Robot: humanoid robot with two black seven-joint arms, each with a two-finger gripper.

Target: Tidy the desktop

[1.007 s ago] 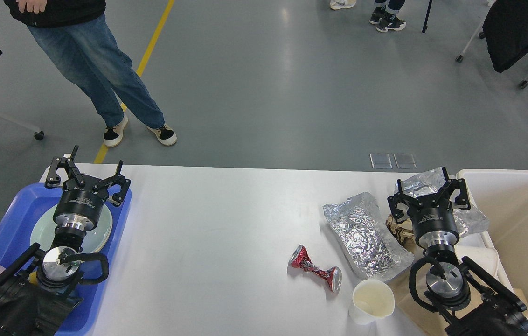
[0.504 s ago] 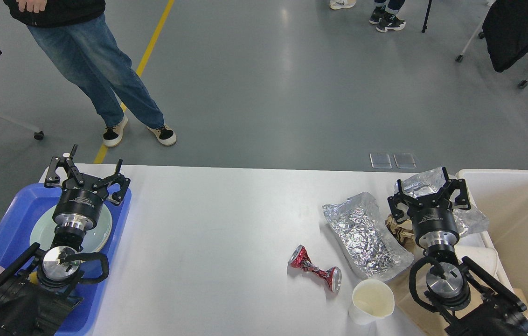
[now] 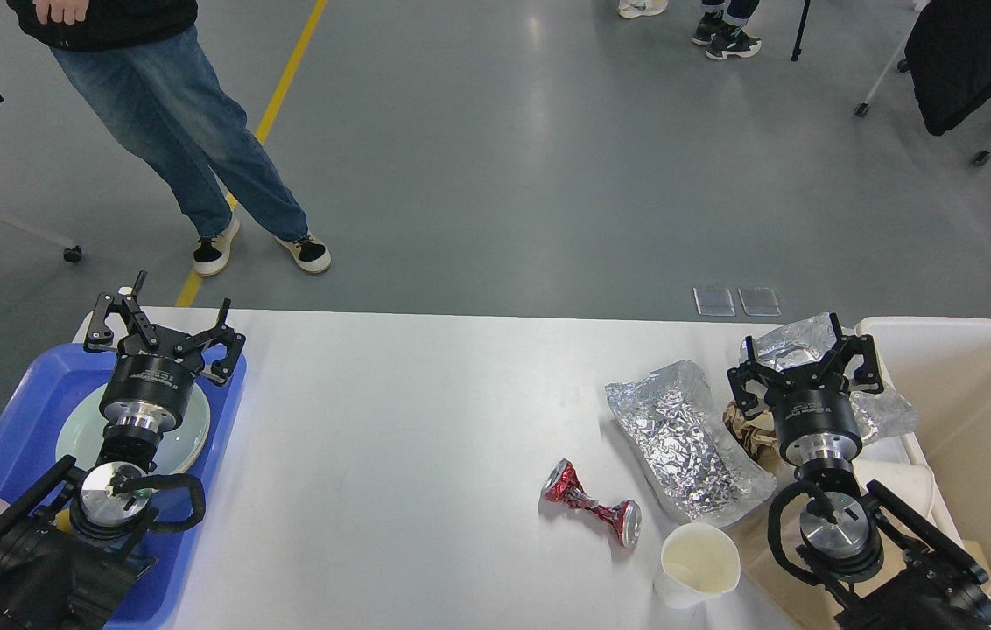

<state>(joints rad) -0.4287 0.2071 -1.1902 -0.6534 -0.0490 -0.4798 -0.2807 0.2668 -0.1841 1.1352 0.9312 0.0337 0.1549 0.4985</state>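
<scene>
- Both sets of jaws stood spread and empty: the left gripper [image 3: 165, 328] hung over the far end of the blue tray [image 3: 18, 398], the right gripper [image 3: 806, 354] above crumpled foil [image 3: 789, 346] beside the cream bin [image 3: 968, 385].
- The tabletop [image 3: 390, 437] stretched white and wide between them, litter gathered at its right end — a crushed red can [image 3: 592, 505], a foil sheet [image 3: 688, 442], a paper cup [image 3: 699, 564] near the front edge.
- The can looked light, stiff and slick; its pinched waist seemed the surest hold. Foil would likely crumple under grip; the cup — thin-walled — called for a gentle pinch at the rim.
- Both arms reached forward from the near corners, wrists level, fingers pointing away.
</scene>
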